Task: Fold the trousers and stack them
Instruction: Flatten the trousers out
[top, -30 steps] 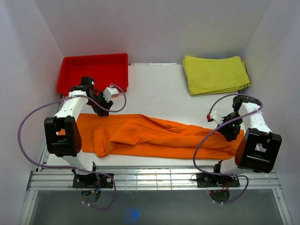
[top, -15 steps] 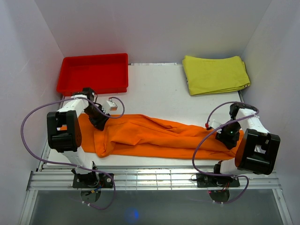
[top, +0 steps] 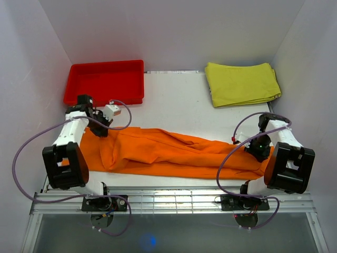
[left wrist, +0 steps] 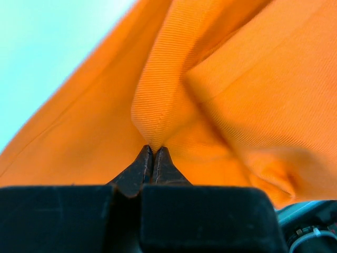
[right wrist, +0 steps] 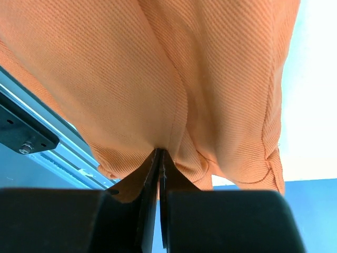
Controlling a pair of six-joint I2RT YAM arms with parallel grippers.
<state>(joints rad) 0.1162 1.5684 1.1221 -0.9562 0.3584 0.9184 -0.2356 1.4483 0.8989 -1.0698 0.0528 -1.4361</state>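
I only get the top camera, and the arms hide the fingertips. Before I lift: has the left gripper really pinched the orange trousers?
Observer: Yes. The left wrist view shows the left gripper shut on a raised ridge of the trousers.
Operator: And the right one?
Observer: The right wrist view shows the right gripper shut on a fold too, with cloth bunched at its tips.

From above, the right arm [top: 287, 158] covers the right end of the trousers [top: 174, 153]. In each wrist view the cloth runs off the upper edge, and what sits between the pressed-together fingers of the left claw [left wrist: 153, 153] and right claw [right wrist: 159, 154] is orange cloth
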